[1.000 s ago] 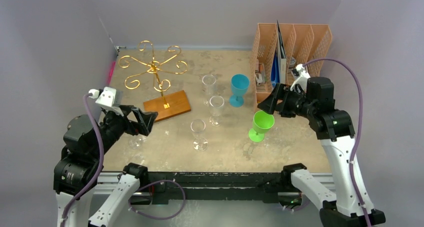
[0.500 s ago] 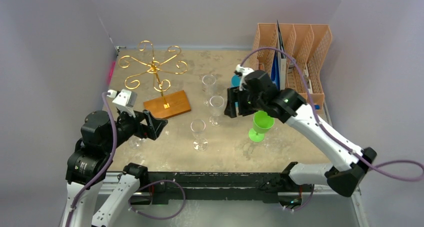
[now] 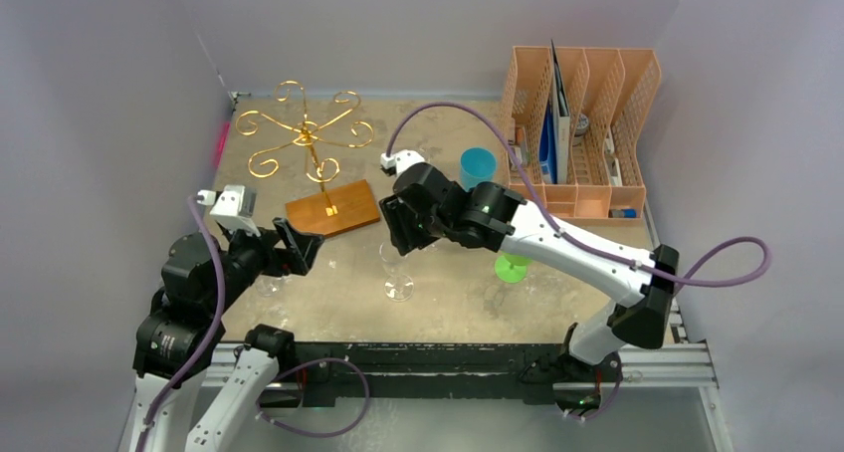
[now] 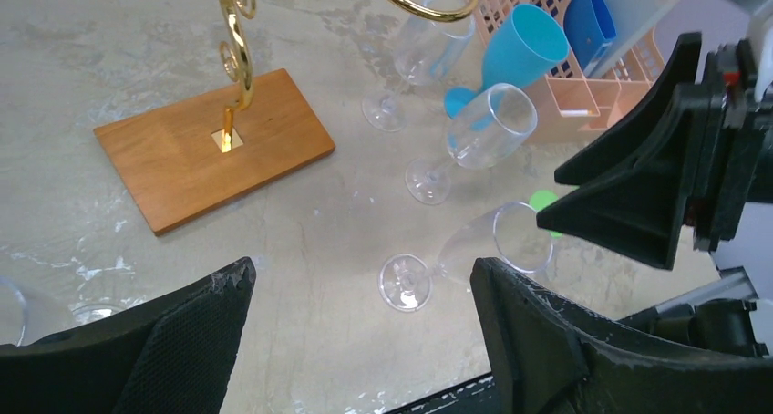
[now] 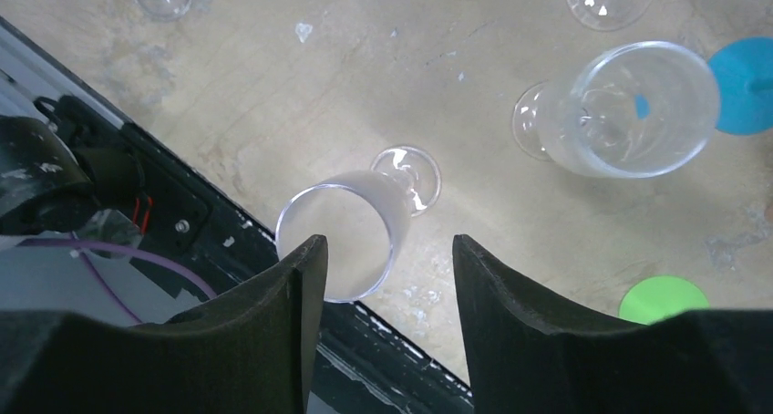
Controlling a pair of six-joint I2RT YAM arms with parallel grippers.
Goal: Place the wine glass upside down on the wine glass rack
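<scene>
1. Clear stemmed wine glass (image 3: pixel 397 273): we find it upright on the mottled beige counter (image 3: pixel 328 303), near the front edge at the middle and well apart from the rack.
2. Gold wire wine glass rack (image 3: pixel 309 133) with spiral arms, on a brown wooden base (image 3: pixel 333 210): it is at the back left, and we see nothing hanging on it.
3. Right jaws: we find them above the glass with the fingers (image 5: pixel 273 341) partly apart. Its rim lies below them, partly behind one finger, and is not clamped.
4. Left jaws: the fingers (image 4: pixel 182 341) are spread wide with nothing between them, just in front of the wooden base.
5. Two more clear glasses (image 4: pixel 479 127), a blue plastic goblet (image 3: pixel 478 163) and an orange mesh file organiser (image 3: pixel 597 94) are at the right.
</scene>
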